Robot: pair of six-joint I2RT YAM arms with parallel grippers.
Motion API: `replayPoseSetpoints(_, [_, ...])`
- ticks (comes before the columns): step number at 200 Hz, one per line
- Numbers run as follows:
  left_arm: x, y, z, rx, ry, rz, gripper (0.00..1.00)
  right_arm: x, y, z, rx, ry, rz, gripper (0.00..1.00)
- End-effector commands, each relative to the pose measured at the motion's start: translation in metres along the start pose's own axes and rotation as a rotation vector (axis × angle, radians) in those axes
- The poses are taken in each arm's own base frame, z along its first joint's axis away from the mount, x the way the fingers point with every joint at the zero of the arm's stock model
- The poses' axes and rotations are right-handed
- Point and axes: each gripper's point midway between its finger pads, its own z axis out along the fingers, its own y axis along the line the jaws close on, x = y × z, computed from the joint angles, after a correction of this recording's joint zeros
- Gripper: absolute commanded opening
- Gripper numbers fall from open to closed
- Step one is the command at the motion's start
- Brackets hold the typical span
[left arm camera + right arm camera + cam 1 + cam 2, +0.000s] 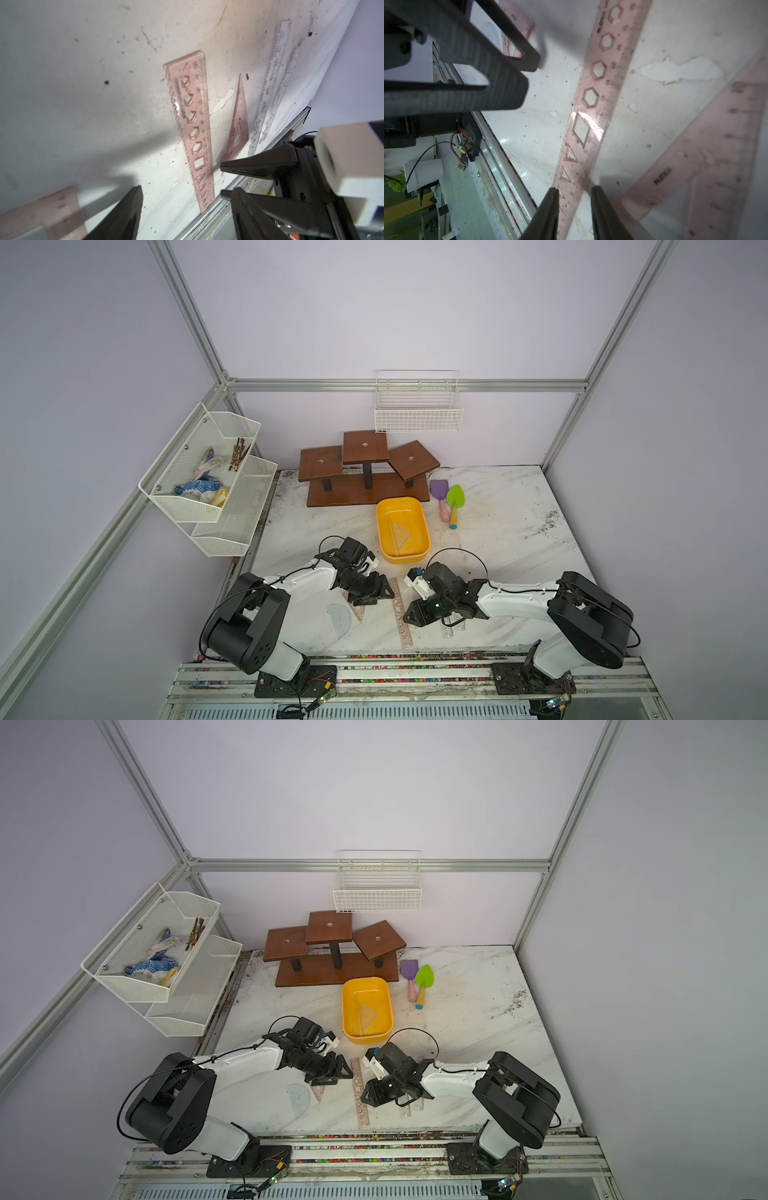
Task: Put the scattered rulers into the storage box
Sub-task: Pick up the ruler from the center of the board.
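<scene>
The pink stencil ruler (401, 628) lies flat on the table (498, 531), long axis running near to far, just near of the storage box (409, 559). The right gripper (575, 197) is closer, its fingers slightly apart astride the ruler's width (clamped or not, I cannot tell); the left gripper (180, 195) gapes empty

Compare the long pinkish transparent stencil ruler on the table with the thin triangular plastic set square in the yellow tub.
Shape: the long pinkish stencil ruler is a straight strip; the set square is a triangle. Place: the ruler lies on the white table, not yet stored; the set square sits in the yellow tub. Length: the ruler looks longer. Both are thin transparent plastic, lying flat.
</scene>
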Motion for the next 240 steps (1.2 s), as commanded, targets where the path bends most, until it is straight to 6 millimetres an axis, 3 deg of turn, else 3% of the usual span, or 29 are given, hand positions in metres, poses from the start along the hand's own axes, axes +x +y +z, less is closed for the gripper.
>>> replayPoseSetpoints(1, [0.001, -0.004, 0.002, 0.024, 0.004, 0.008, 0.7, 0.0, 0.003, 0.008, -0.004, 0.014, 0.004, 0.33])
replayPoseSetpoints(58, [-0.001, -0.001, 0.004, 0.015, 0.003, 0.001, 0.67, -0.004, 0.008, 0.025, -0.051, 0.041, 0.023, 0.31])
replayPoseSetpoints(82, [-0.002, -0.001, 0.005, 0.019, 0.002, 0.001, 0.66, -0.013, 0.014, 0.022, -0.073, 0.016, 0.016, 0.29])
replayPoseSetpoints(115, [-0.002, 0.0, 0.007, 0.019, 0.004, -0.003, 0.57, -0.034, 0.021, 0.007, -0.114, -0.083, 0.012, 0.18])
replayPoseSetpoints(144, [-0.003, 0.001, 0.009, 0.016, 0.009, -0.011, 0.55, -0.045, 0.017, 0.005, -0.126, -0.115, 0.025, 0.04])
replayPoseSetpoints(240, [-0.004, 0.004, 0.013, 0.007, 0.02, -0.02, 0.56, -0.052, 0.002, 0.013, -0.115, -0.104, 0.041, 0.02])
